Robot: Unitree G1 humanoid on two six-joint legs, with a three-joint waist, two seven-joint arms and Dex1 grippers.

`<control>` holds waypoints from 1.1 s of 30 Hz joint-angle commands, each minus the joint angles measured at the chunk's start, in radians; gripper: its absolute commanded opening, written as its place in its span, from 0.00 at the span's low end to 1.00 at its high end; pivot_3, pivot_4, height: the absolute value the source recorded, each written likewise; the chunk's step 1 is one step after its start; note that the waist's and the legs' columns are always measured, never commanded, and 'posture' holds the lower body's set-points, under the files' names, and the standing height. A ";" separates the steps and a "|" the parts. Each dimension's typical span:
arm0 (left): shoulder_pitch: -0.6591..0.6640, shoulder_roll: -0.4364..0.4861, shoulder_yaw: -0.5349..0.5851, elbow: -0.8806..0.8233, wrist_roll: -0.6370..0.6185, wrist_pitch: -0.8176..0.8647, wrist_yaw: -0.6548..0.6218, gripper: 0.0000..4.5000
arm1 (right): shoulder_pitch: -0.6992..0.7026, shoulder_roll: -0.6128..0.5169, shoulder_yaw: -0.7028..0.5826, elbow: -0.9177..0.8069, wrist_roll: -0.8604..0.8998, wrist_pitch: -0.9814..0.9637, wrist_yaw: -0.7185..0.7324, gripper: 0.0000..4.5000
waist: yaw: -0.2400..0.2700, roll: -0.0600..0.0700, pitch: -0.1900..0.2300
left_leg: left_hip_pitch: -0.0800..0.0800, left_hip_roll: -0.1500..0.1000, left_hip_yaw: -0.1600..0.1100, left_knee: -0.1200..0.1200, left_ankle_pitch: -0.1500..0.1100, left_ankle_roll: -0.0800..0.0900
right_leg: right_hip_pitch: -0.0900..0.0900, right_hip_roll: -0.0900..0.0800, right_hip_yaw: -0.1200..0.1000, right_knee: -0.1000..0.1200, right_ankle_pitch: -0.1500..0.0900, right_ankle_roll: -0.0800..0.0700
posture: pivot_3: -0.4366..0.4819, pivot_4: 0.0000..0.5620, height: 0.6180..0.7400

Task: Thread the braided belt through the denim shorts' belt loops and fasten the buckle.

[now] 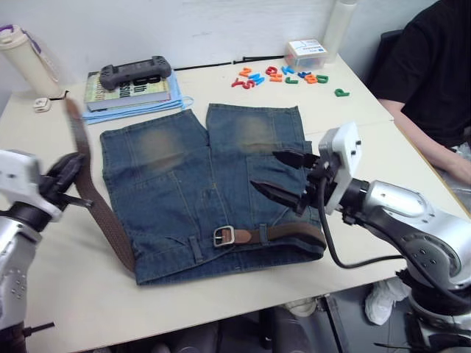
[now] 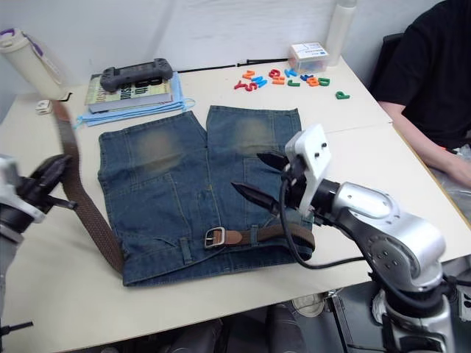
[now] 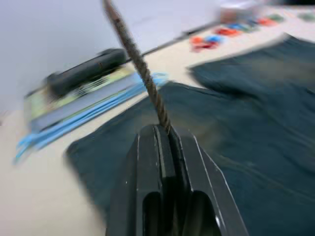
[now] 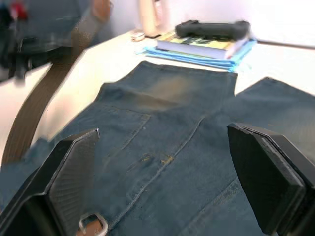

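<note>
The denim shorts [image 1: 191, 184] lie flat on the table, waistband toward me. The braided belt [image 1: 99, 213] runs along the waistband's right half, and its silver buckle [image 1: 223, 236] rests near the middle beside a belt loop [image 1: 196, 247]. The strap comes out at the shorts' left corner and rises to my left gripper [image 1: 72, 185], which is shut on it. Its tan tail [image 1: 71, 110] sticks up beyond the fingers [image 3: 165, 147]. My right gripper [image 1: 266, 170] hovers open over the shorts' right leg, holding nothing.
A book [image 1: 129, 90] with a black game controller [image 1: 136, 71] on it and blue sheets lies behind the shorts. Coloured letters [image 1: 283, 76] and a clear box [image 1: 305, 53] sit at the back right. A bottle [image 1: 26, 59] stands far left. A person [image 1: 434, 81] sits at the right.
</note>
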 commanded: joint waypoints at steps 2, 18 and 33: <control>0.047 0.022 -0.148 -0.067 0.271 -0.298 -0.078 0.01 | -0.050 0.128 -0.042 0.035 0.219 0.094 -0.193 1.00 | -0.007 0.001 0.000 | -0.002 0.001 0.006 -0.001 0.000 0.000 | -0.006 0.000 0.000 0.001 0.000 0.000 | 0.48 0.27 0.92; -0.007 -0.040 -0.293 0.053 0.709 -0.716 0.011 0.01 | 0.093 0.258 0.125 0.113 0.948 -0.117 -0.818 1.00 | -0.005 0.001 0.001 | -0.001 0.002 0.011 0.004 0.000 0.000 | -0.008 0.000 0.003 0.009 0.001 0.000 | 0.48 0.27 0.92; 0.011 -0.050 -0.235 0.062 0.713 -0.746 0.029 0.01 | 0.159 0.139 0.165 0.111 1.042 -0.208 -0.877 1.00 | -0.004 0.001 0.001 | -0.001 0.001 0.011 0.006 0.000 0.001 | -0.008 0.000 0.004 0.010 0.001 0.001 | 0.48 0.27 0.92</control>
